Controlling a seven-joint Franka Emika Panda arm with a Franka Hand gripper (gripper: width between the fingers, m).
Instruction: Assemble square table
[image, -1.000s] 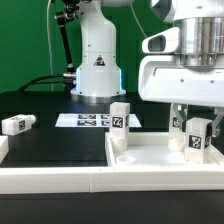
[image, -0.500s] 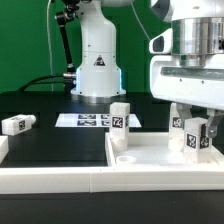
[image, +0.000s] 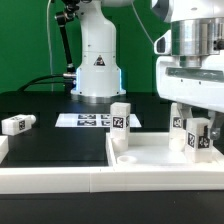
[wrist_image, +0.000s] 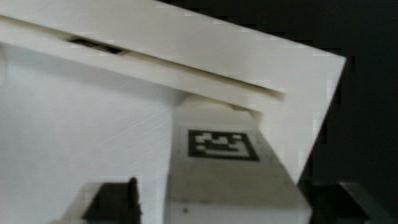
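Note:
The square table slab (image: 150, 160) lies at the exterior view's lower right, and it also shows in the wrist view (wrist_image: 80, 110). One tagged leg (image: 120, 126) stands upright at its far left corner. Another leg (image: 196, 138) stands at its right side, with a further tagged block (image: 178, 122) just behind it. My gripper (image: 195, 128) hangs over that right leg. In the wrist view my gripper (wrist_image: 228, 205) straddles the leg (wrist_image: 222, 150), with the fingers (wrist_image: 116, 200) apart and a gap showing on one side. A fourth leg (image: 17, 124) lies loose at the far left.
The marker board (image: 88, 120) lies flat behind the slab, in front of the arm's white base (image: 97, 65). A long white rail (image: 50, 182) runs along the front edge, with a white block (image: 3, 150) at its left end.
My gripper has stayed over the right leg. The right leg has turned upright in place; the other legs and the slab have not moved.

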